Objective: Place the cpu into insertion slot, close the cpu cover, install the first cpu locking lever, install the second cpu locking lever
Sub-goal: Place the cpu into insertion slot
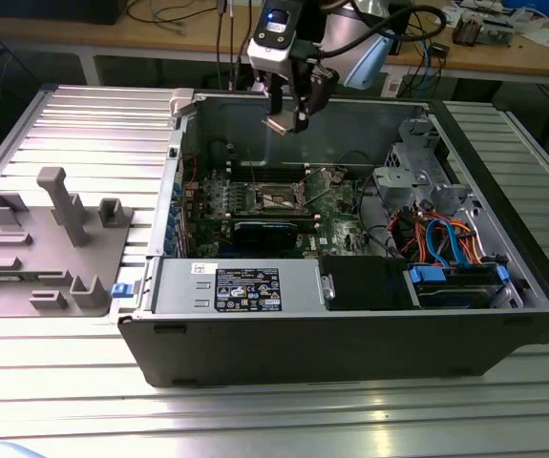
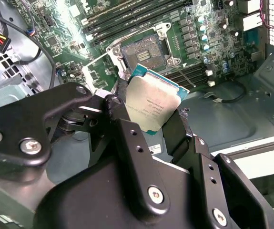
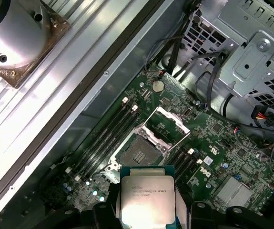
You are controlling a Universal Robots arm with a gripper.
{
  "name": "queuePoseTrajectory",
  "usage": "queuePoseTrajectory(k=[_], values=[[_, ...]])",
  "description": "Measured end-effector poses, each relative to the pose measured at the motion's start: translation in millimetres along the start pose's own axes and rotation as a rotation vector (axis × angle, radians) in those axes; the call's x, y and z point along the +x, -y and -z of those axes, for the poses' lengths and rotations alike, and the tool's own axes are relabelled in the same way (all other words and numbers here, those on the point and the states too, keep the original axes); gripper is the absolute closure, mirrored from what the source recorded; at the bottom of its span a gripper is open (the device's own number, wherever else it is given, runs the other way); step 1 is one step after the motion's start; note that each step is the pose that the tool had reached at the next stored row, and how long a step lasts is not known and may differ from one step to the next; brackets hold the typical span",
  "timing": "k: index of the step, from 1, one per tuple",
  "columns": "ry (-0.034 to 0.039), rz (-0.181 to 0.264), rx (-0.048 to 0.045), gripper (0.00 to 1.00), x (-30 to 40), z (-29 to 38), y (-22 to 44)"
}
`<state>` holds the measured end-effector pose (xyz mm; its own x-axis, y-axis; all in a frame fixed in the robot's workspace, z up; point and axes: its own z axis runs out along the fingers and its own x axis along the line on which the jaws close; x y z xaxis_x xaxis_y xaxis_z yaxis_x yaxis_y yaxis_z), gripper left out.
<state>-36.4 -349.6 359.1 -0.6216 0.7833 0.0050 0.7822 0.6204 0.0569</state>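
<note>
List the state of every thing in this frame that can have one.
gripper: shut on the cpu.
cpu: held in the air above the socket, not seated.
insertion slot: empty, uncovered.
cpu cover: flipped open.
computer case: side open.

cpu (image 2: 152, 100): silvery square lid, green edges, tilted, clamped in gripper (image 2: 150, 114) above the board, apart from insertion slot (image 3: 133, 151). Slot's dark contact bed exposed. cpu cover (image 3: 171, 125) swung open beside it.
</note>
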Motion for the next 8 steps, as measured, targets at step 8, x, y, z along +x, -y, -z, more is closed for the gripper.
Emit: queuePoseTrajectory(k=[8], values=[[0.0048, -0.052, 0.0019, 0.46, -0.1, -0.8, -0.1]])
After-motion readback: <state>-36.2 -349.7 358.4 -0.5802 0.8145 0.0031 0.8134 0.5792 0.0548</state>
